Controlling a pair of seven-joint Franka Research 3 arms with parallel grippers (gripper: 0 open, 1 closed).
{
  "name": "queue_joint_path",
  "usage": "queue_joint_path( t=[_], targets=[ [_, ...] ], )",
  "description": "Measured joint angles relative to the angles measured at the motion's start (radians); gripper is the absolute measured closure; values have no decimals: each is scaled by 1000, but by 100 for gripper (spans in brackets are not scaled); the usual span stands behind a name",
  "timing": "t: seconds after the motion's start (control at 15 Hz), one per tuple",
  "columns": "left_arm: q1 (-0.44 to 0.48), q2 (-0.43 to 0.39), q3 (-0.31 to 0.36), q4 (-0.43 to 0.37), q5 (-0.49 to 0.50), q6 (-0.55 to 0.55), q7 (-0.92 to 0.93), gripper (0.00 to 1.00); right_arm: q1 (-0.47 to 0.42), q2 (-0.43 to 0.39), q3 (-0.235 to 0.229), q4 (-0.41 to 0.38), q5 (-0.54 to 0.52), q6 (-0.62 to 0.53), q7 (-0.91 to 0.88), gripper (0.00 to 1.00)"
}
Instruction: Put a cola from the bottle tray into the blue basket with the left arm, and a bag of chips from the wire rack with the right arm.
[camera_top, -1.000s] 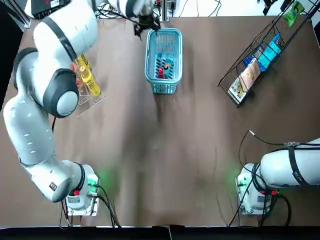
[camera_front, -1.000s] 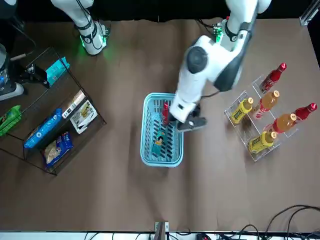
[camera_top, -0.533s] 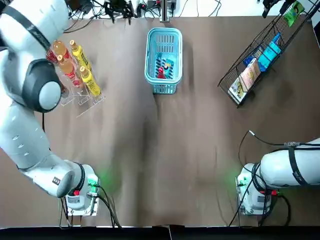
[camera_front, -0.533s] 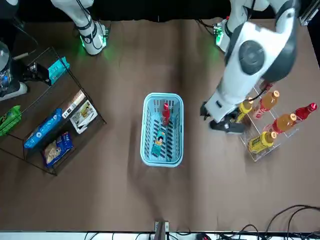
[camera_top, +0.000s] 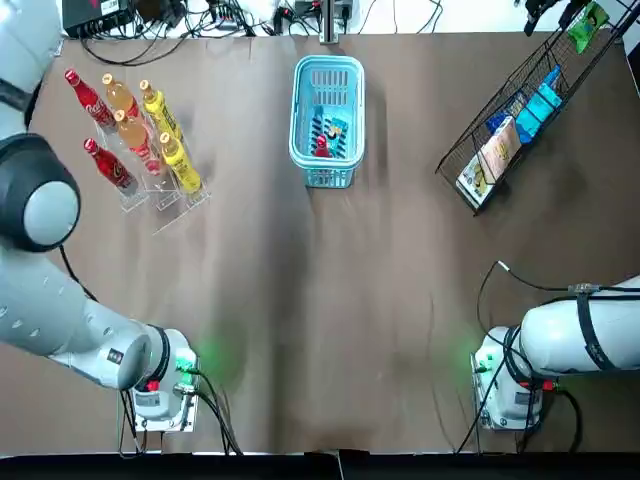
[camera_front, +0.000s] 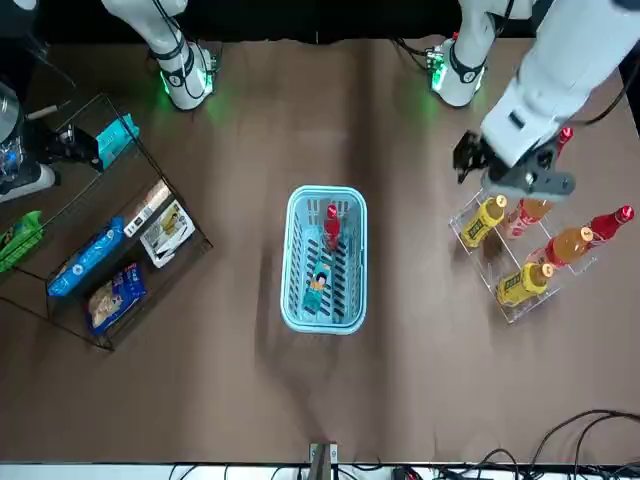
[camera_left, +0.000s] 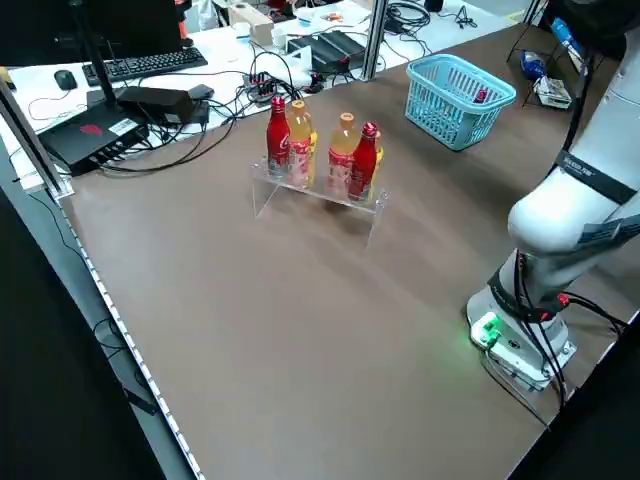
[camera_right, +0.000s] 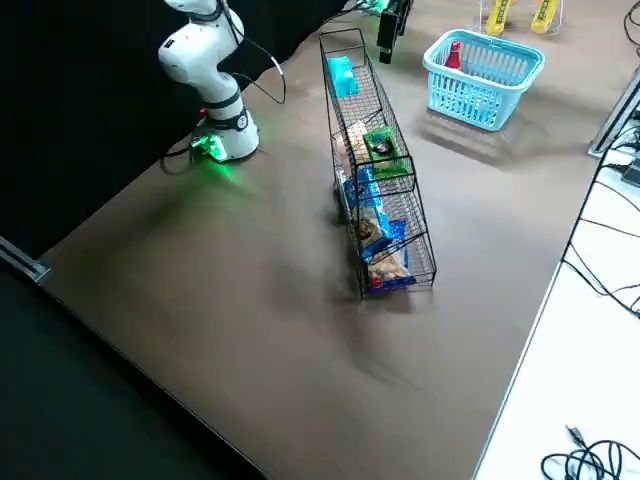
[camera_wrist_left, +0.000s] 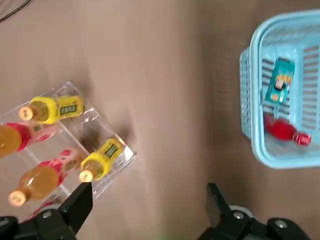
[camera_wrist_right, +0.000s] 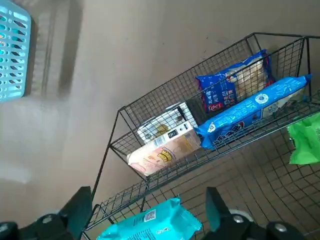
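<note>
Cola (camera_top: 321, 146) is seen from the top lying in the blue basket (camera_top: 297, 100) beside 1 chips bag (camera_top: 335, 128). In the front view, the left gripper (camera_front: 512, 172) is held over the bottle tray (camera_front: 515, 312). In the wrist views, it and the right gripper (camera_wrist_right: 147, 200) are spread, empty. Rigid and slick, the bottle is judged best taken at its neck.

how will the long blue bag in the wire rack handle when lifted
The long blue bag looks puffy and thin-walled, so probably light, floppy and crushable. Its smooth film may slip. Lying in the wire rack, it could snag on wires.
</note>
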Motion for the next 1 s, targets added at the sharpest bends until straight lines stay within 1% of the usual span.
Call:
queue_joint_path(
  t=[0.13, 0.33, 0.67, 1.0],
  targets=[
    [10, -35, -1, -19, 0, -32, 28, 0, 0, 0, -1, 0, 0, 3, 1, 0],
    [30, -62, -1, -46, -3, -35, 60, 0, -2, 0, -7, 0, 2, 5, 2, 0],
    [88, -63, -1, -55, -3, -35, 120, 0, -2, 0, -11, 0, 2, 21, 2, 0],
    [95, -64, 0, -55, -3, -33, 149, 0, -2, 0, -10, 0, 2, 22, 2, 0]
  ],
)
